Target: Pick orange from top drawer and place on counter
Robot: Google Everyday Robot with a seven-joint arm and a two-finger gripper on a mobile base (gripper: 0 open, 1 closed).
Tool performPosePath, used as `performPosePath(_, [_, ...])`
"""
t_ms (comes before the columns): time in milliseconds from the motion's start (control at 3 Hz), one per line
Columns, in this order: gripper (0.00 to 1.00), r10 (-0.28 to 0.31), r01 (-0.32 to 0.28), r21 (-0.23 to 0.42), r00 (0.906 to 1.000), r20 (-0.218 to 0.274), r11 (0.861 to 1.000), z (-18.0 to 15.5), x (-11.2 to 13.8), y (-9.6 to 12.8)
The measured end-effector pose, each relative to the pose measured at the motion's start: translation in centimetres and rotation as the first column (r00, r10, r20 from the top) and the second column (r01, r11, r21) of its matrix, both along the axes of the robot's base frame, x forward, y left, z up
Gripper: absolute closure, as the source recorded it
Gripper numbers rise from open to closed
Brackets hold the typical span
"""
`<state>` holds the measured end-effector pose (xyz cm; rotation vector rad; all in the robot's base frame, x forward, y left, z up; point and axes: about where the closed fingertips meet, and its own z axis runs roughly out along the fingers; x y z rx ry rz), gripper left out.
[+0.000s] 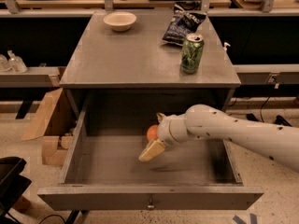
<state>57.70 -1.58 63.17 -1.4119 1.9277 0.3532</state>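
Note:
The orange (151, 131) lies on the floor of the open top drawer (112, 160), near the middle toward the back. My gripper (153, 137) reaches in from the right on a white arm (233, 132). It is open, with one tan finger (152, 150) in front of and below the orange and the other finger's tip (160, 117) behind it. The wrist hides the orange's right side. The grey counter (135, 55) lies above the drawer.
On the counter stand a green can (192, 53) at the right, a dark chip bag (183, 23) behind it and a pale bowl (120, 20) at the back left. A cardboard box (46, 125) sits on the floor left of the cabinet.

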Motion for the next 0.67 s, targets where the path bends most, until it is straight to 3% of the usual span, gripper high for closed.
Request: performPosePath(667, [0.49, 0.010, -0.007, -0.104, 0.9996, 0.028, 0.995, -2.39, 1.86, -0.40])
